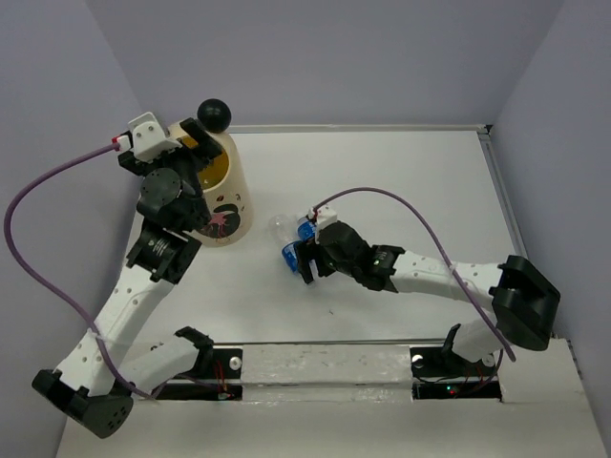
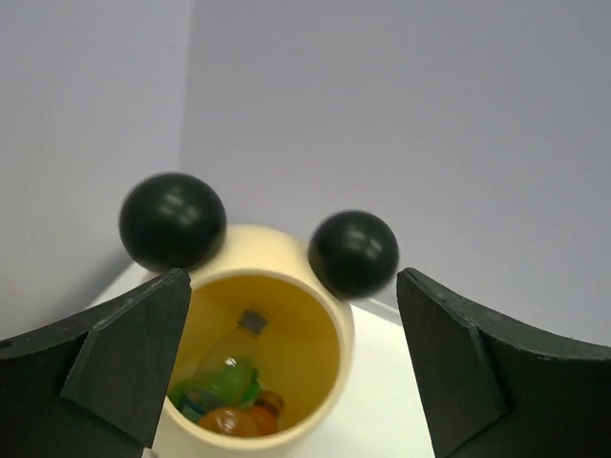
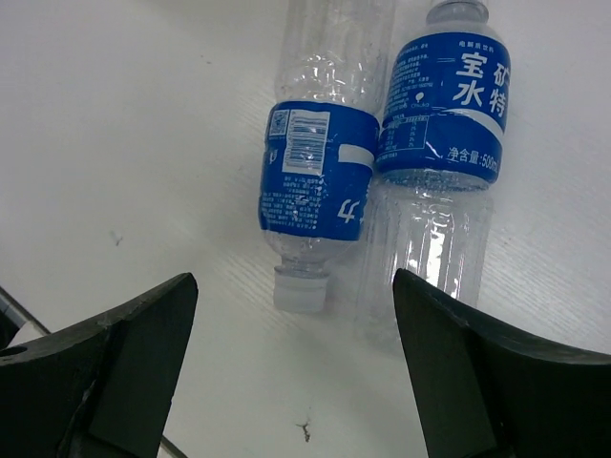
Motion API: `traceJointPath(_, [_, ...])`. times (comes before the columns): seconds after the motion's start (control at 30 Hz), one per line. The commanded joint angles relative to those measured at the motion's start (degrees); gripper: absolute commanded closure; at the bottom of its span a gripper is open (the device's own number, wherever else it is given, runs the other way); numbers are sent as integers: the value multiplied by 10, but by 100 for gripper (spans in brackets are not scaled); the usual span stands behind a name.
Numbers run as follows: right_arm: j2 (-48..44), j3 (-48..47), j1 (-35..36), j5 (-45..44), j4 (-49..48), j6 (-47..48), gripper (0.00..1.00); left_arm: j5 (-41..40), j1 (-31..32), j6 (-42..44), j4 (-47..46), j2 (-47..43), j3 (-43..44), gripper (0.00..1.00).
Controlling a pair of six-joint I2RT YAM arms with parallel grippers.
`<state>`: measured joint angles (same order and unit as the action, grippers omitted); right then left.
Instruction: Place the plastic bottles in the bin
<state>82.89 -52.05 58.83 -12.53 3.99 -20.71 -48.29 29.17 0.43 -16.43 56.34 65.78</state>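
Surface (image 1: 410,181): white, flat, carrying all items. Bin (image 1: 239,191): cream-yellow, upright at the far left, with two black ball ears on the rim. Inside the bin lie a green bottle (image 2: 221,377) and at least one orange bottle (image 2: 234,420); further contents cannot be made out.

Left pincer (image 2: 291,329): released, jaws spread wide, empty, high and pointing level, short of the bin mouth. Right pincer (image 3: 291,367): released, jaws apart, empty, poised over two clear bottles (image 1: 289,250). These lie side by side and touching on the surface, just right of the bin. The white-capped bottle (image 3: 320,172) points its cap toward the pincer; the second bottle (image 3: 444,114) points the opposite way.

Handling, as judged: both appear empty, hence light, thin-walled, easily crushed and inclined to roll. Recommended hold: across the labelled mid-body, one bottle at a time, with moderate closure. The neighbouring bottle may be nudged.
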Motion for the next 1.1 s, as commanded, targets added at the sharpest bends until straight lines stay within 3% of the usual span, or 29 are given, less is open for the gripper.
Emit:
traceJointPath(0.0, [45,-59,5,-50,22,9,12,123,3,-178,210,-53,1,1])
traceJointPath(0.07, [72,-82,12,-61,25,17,12,189,4,-216,262,-83,-20,1])
traceJointPath(0.33, [159,-158,12,-93,47,34,21,291,4,-293,398,-203,-105,1])
traceJointPath(0.57, [227,-205,17,-90,65,39,22,324,4,-341,474,-257,-152,1])
traceJointPath(0.87, [278,-234,29,-92,77,30,21,323,3,-386,499,-262,-203,1])
traceJointPath(0.97, [278,-233,34,-100,76,22,27,316,3,-398,491,-256,-220,1])
traceJointPath(1.07, [272,-230,40,-109,75,16,51,335,3,-409,474,-239,-237,1])
